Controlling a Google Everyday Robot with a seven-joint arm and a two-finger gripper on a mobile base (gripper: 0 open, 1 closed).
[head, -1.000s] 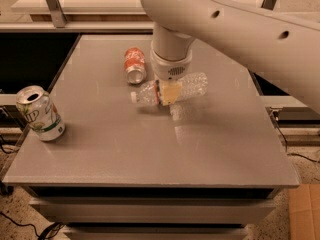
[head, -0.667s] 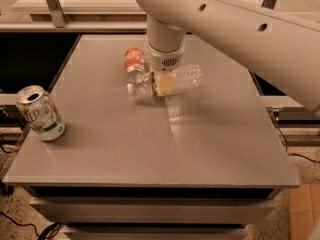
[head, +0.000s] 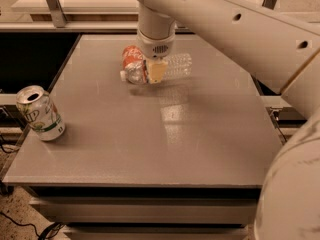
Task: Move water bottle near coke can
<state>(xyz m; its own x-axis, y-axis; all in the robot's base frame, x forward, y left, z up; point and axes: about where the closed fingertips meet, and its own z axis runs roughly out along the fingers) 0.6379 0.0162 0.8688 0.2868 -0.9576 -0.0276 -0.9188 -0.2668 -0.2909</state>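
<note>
The water bottle (head: 178,66) is a clear ribbed bottle held sideways, its white cap end pointing left. My gripper (head: 153,70) comes down from above at the far middle of the grey table (head: 165,139) and is shut on the bottle's middle, where a cream finger pad (head: 157,70) covers it. The coke can (head: 131,55), red-orange, lies on its side right behind the bottle's cap end. Bottle and can look to be touching or nearly so. I cannot tell whether the bottle rests on the table or hangs just above it.
A white-and-green 7UP can (head: 40,113) stands upright near the table's left edge. My large white arm (head: 240,29) crosses the upper right of the view. A dark gap lies off the table's left side, and a shelf rail runs behind the table.
My gripper has carried the water bottle away from the table's middle, farther back and left, up against the coke can. The 7UP can has not moved.
</note>
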